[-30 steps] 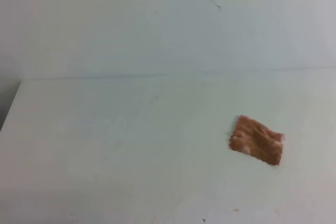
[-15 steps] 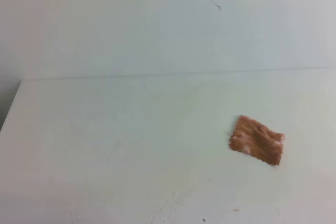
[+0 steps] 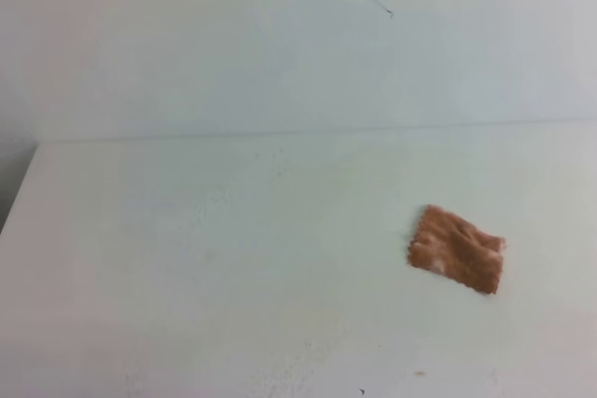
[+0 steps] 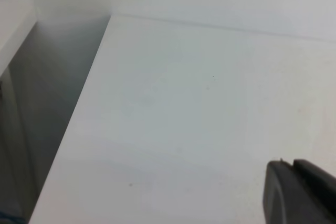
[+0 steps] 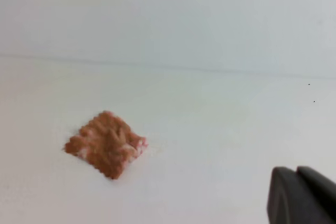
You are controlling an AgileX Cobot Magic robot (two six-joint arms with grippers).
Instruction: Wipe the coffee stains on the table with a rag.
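Note:
The rag (image 3: 456,249), a pinkish-brown fuzzy cloth with zigzag edges and pale patches, lies flat on the white table (image 3: 233,258) at the right. It also shows in the right wrist view (image 5: 106,143), left of centre. No coffee stain shows in any view. My right gripper (image 5: 295,170) shows as black fingers pressed together at the lower right, well apart from the rag and holding nothing. My left gripper (image 4: 291,163) shows the same way over bare tabletop, shut and empty. Neither gripper shows in the exterior high view.
The table's left edge (image 4: 79,114) drops off into a dark gap. A pale wall (image 3: 280,44) rises behind the table's back edge. Tiny specks (image 3: 419,373) lie near the front of the table.

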